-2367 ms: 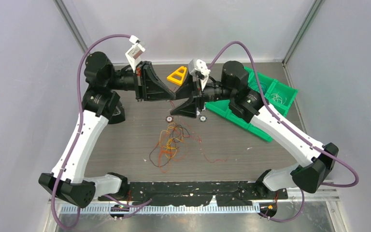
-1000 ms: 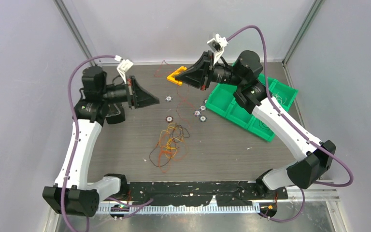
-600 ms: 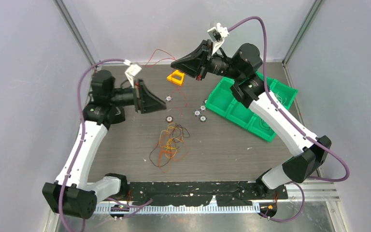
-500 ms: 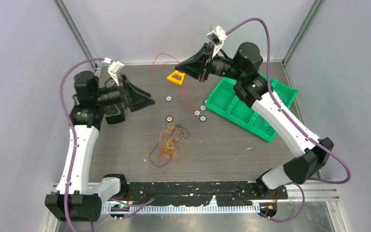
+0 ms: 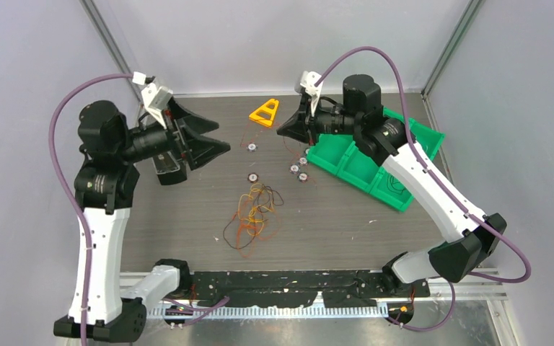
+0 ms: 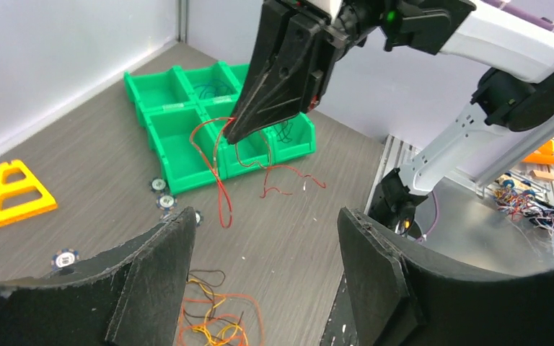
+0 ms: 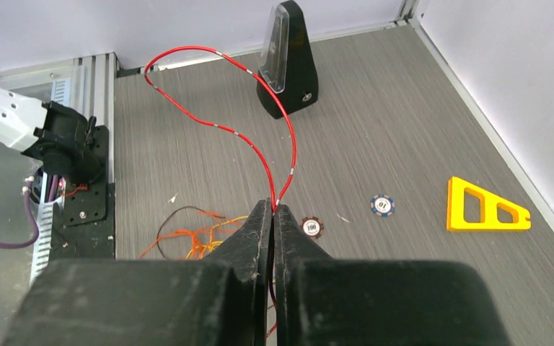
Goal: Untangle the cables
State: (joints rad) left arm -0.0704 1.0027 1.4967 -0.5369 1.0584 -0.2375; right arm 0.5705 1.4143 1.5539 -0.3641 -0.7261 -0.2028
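I count six poker chips (image 5: 251, 147), lying singly. There is one yellow triangle frame (image 6: 22, 213). There is one green bin block (image 6: 187, 173); it has several compartments, but I cannot give their exact number. One black stand (image 7: 286, 72). One red wire (image 7: 216, 125) on its own, and one tangle (image 5: 254, 213) of orange, yellow and dark wires, whose strands I cannot count.

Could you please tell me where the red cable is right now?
In the right wrist view the red cable is pinched in the shut right tool, looping above the table near the green bins.
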